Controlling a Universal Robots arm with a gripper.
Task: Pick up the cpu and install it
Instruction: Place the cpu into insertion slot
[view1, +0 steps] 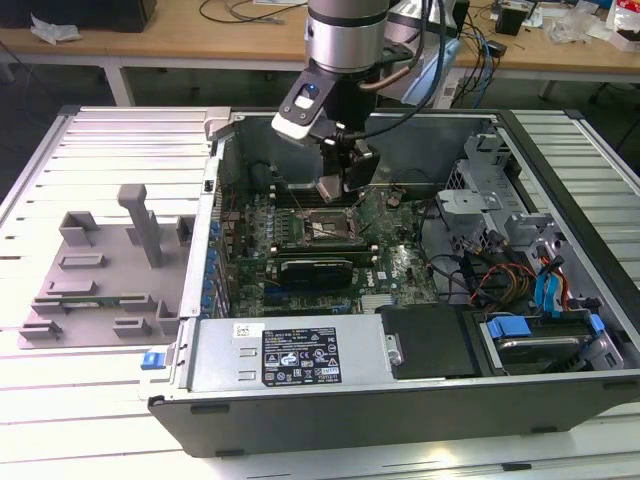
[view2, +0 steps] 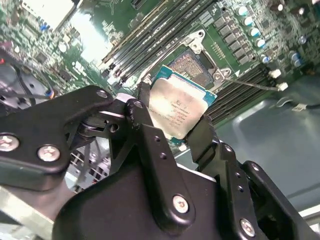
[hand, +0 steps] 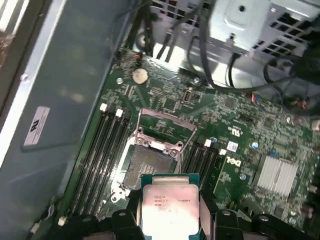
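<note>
Gripper (view2: 174, 116) clamps the cpu (view2: 181, 102) by two opposite edges. The open socket (view2: 192, 66) lies just beneath, apart; the cpu is tilted, not yet seated

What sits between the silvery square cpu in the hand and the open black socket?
Nothing. In the first wrist view the silvery square cpu, gripped by the hand, hangs above the open black socket with no cable or part between.

The exterior view overlooks the whole open case (view1: 300, 360); both wrist views, close in, share cpu (view2: 177, 107) (hand: 171, 207) and socket (view2: 192, 67) (hand: 150, 167).
</note>
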